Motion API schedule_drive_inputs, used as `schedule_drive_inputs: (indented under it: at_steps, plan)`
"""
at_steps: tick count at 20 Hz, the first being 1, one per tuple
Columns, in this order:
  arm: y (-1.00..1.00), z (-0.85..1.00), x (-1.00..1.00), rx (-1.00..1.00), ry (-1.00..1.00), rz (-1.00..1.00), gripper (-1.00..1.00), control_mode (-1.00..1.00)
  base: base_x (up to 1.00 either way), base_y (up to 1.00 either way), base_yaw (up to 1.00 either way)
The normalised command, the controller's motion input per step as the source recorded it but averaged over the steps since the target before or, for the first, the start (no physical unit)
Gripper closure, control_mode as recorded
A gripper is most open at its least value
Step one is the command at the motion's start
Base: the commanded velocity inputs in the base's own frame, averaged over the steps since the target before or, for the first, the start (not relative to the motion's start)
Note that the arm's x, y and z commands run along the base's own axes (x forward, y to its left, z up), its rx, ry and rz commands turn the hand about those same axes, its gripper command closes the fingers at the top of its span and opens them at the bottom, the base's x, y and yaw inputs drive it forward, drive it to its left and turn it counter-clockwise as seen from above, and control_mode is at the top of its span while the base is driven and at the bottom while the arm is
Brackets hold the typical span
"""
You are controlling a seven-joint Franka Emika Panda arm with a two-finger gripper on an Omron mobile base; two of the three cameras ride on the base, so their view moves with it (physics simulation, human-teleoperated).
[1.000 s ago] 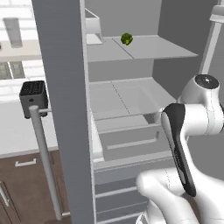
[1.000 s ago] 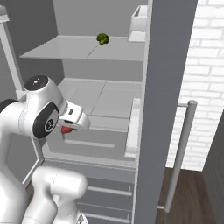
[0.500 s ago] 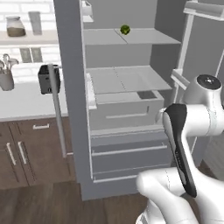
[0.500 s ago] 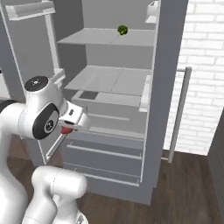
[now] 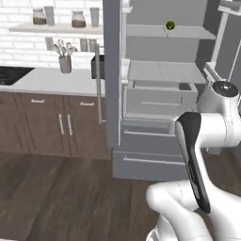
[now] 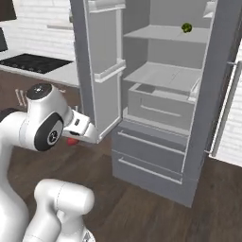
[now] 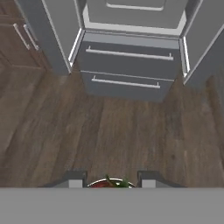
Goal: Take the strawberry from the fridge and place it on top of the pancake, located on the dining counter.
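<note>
Strawberry (image 7: 109, 183) is clamped between the jaws of the gripper (image 6: 74, 140), held over the wooden floor, clear of the fridge (image 5: 160, 94), whose doors stand open. Retrieval judged done; carrying to the pancake and placement remain.

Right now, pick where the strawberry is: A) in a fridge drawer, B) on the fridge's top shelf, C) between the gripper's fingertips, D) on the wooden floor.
C: in the hand view the red strawberry sits between the gripper fingertips, clear of the fridge.
</note>
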Motion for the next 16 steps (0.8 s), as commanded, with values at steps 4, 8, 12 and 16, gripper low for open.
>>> schedule_drive_inputs:
  at_steps: [4, 8, 12, 16]
  plan:
    - [0.00, 0.00, 0.00, 0.00, 0.00, 0.00, 1.00, 1.00, -1.00, -0.47, 0.70]
    - [0.00, 0.00, 0.00, 0.00, 0.00, 0.00, 1.00, 1.00, -1.00, -0.50, 0.77]
    - [0.00, 0.00, 0.00, 0.00, 0.00, 0.00, 1.00, 1.00, -1.00, -0.35, 0.77]
    - [0.00, 0.00, 0.00, 0.00, 0.00, 0.00, 1.00, 1.00, -1.00, -0.14, 0.76]
